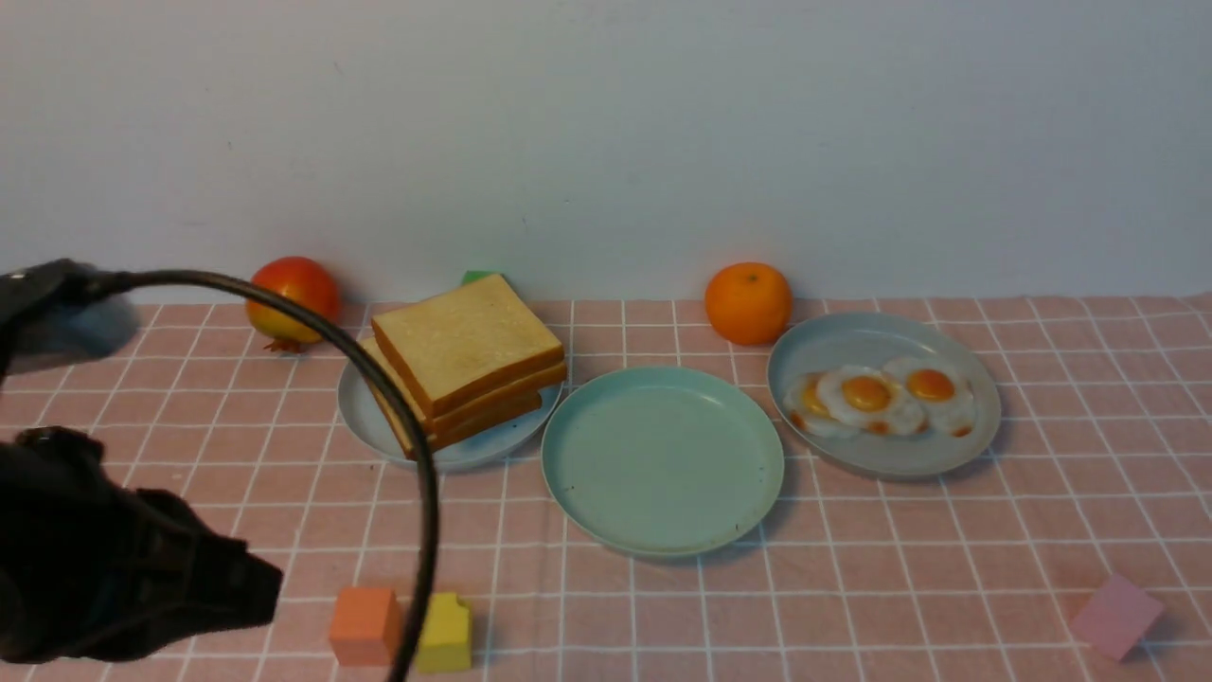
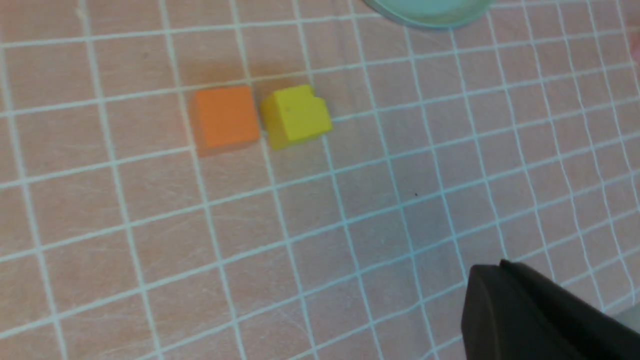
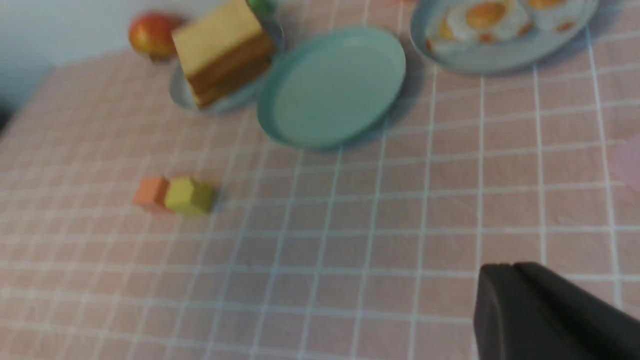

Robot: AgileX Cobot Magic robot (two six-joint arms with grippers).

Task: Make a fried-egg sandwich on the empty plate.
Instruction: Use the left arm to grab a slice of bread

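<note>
— Three views. Front?
— Toast stack [image 1: 469,365] lies ahead-right of left gripper [image 1: 189,578], orange cube nearest that arm; mint plate [image 1: 663,459] central, bare.
— Wrists?
— Left: orange and yellow blocks, mint plate's rim [image 2: 430,20]. Right: eggs [image 3: 480,17] beyond right gripper [image 3: 540,310]. Both grips empty.

A table under a pink cloth with a white grid [image 1: 852,587] carries everything. The mint-green plate [image 1: 663,459] sits near its middle. Just beside that plate on the left lies a grey-blue plate [image 1: 473,455] bearing toast [image 1: 464,346]. Just beside it on the right lies a second grey-blue plate [image 1: 890,341] bearing fried eggs [image 1: 866,393]. Behind the mint-green plate, an orange [image 1: 748,303] rests to the right. A red fruit [image 1: 294,298] and a small green block [image 1: 481,278] rest behind and to the left. In front of it and to the left, an orange cube [image 1: 365,625] and a yellow block [image 1: 447,633] stand side by side. A pink block [image 1: 1117,616] lies in front, well apart to the right.
</note>
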